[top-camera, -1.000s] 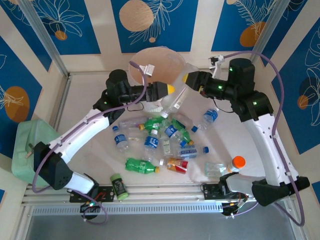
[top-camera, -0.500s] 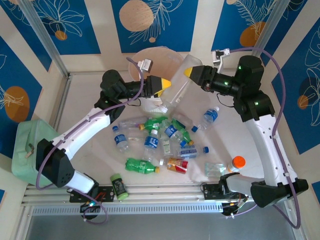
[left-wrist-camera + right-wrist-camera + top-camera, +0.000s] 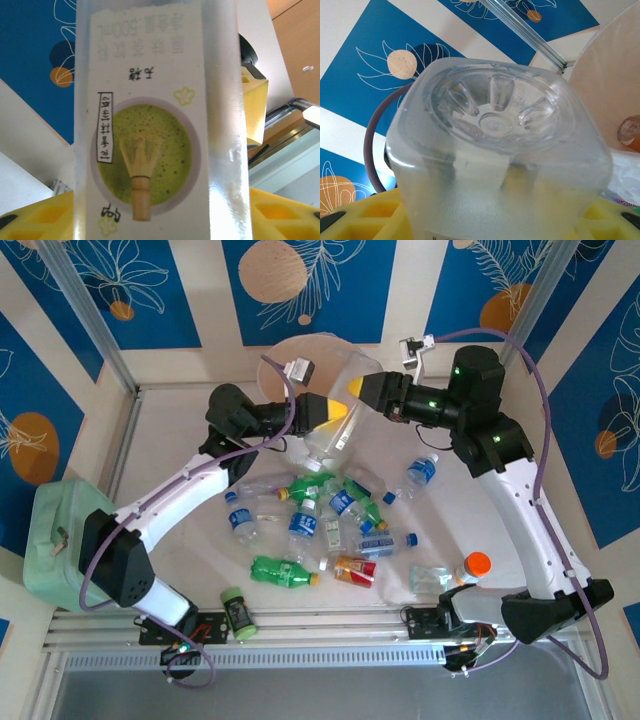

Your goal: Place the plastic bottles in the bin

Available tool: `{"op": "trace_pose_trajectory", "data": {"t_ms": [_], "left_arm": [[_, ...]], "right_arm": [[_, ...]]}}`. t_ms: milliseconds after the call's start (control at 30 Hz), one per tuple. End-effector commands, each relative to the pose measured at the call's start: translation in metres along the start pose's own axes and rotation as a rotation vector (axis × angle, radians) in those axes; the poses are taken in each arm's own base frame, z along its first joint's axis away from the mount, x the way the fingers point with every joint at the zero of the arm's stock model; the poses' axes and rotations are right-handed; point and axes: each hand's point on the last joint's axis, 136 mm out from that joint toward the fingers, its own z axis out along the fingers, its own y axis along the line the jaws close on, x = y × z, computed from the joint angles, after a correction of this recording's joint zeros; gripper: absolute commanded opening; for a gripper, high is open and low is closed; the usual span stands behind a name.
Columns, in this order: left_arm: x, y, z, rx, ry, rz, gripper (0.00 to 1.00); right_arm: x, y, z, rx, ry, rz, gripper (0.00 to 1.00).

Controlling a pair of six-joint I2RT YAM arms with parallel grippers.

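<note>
- on the left, our left gripper [image 3: 322, 412] has its yellow pads on either side of the large clear square-sided plastic bottle [image 3: 335, 432]; we cannot tell whether they press on it yet.
- that bottle hangs tilted in the air at the near rim of the round pale cream bin [image 3: 300, 348], not yet inside.
- to its right, our right gripper [image 3: 362, 390] is clamped on the bottle near its base.
- we judge the task early: roughly a dozen small plastic bottles [image 3: 320, 508], clear, blue-labelled and green, lie scattered on the white table [image 3: 170, 440].
- the left wrist view gives us the bottle's white label with a green tea bowl and whisk [image 3: 145, 150], unreadable from overhead.
- the right wrist view looks into the bin and gives us a copper-coloured item [image 3: 629, 131] inside, possibly one bottle already binned; from overhead we cannot make it out.
</note>
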Motion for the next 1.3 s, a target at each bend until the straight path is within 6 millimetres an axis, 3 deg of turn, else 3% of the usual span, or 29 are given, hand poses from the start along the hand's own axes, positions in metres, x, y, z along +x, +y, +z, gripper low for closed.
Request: {"op": "trace_pose_trajectory", "data": {"t_ms": [0, 167, 267, 333, 533, 633, 833, 1033, 1267], "left_arm": [[-0.005, -0.021, 0.004, 0.051, -0.002, 0.069, 0.54], [-0.011, -0.014, 0.003, 0.024, -0.029, 0.060, 0.47], [-0.019, -0.007, -0.001, -0.003, -0.050, 0.058, 0.44], [-0.029, -0.002, -0.007, -0.031, -0.077, 0.059, 0.44], [-0.065, 0.014, -0.032, -0.257, -0.145, 0.124, 0.47], [-0.087, 0.027, -0.048, -0.519, -0.164, 0.229, 0.49], [-0.126, 0.085, -0.106, -1.106, -0.147, 0.297, 0.42], [-0.141, 0.135, -0.125, -1.285, -0.146, 0.305, 0.39], [-0.137, 0.177, -0.122, -1.382, -0.090, 0.324, 0.39]], "right_arm": [[-0.007, 0.018, -0.003, -0.033, -0.022, -0.040, 0.52], [-0.012, 0.011, -0.002, -0.023, -0.032, -0.032, 0.55], [-0.021, 0.001, -0.008, 0.020, -0.075, -0.010, 0.74], [-0.033, -0.016, -0.022, 0.117, -0.144, 0.033, 0.87], [-0.054, -0.074, -0.078, 0.391, -0.291, 0.202, 0.92], [-0.048, -0.092, -0.092, 0.454, -0.306, 0.245, 0.92], [-0.023, -0.116, -0.101, 0.544, -0.276, 0.286, 0.92], [-0.003, -0.139, -0.113, 0.613, -0.256, 0.339, 0.92], [0.012, -0.174, -0.111, 0.624, -0.213, 0.427, 0.92]]}}
